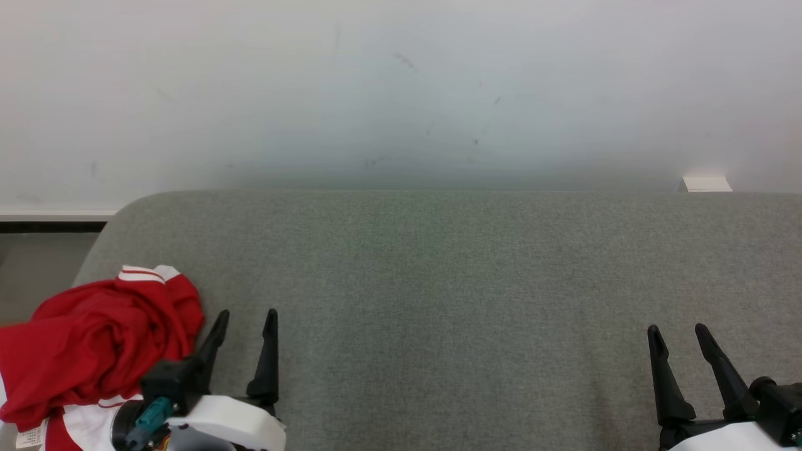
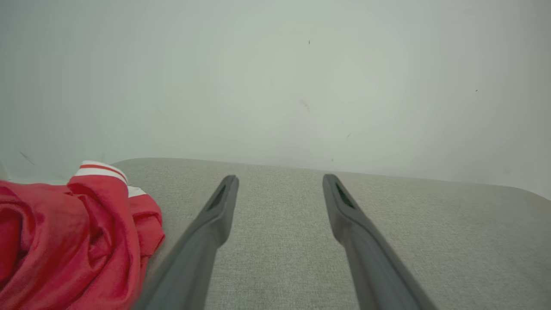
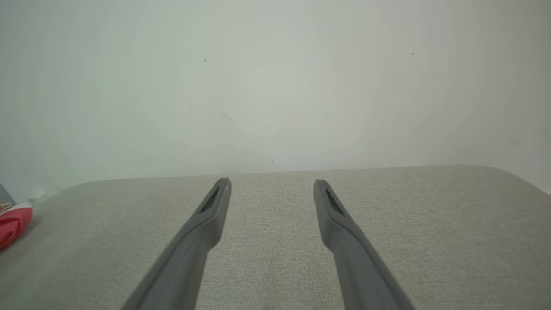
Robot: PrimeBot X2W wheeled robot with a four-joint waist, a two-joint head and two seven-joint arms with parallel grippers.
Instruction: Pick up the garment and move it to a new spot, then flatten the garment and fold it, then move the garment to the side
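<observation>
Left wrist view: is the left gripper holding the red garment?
No, the left gripper is open and empty, with the garment crumpled beside it.

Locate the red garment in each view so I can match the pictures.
Head view: garment at lower left, beside the left gripper.
Left wrist view: garment at lower left, left of the fingers.
Right wrist view: a red sliver at the left edge.
Shared landmark: the grey cushion under it.
</observation>
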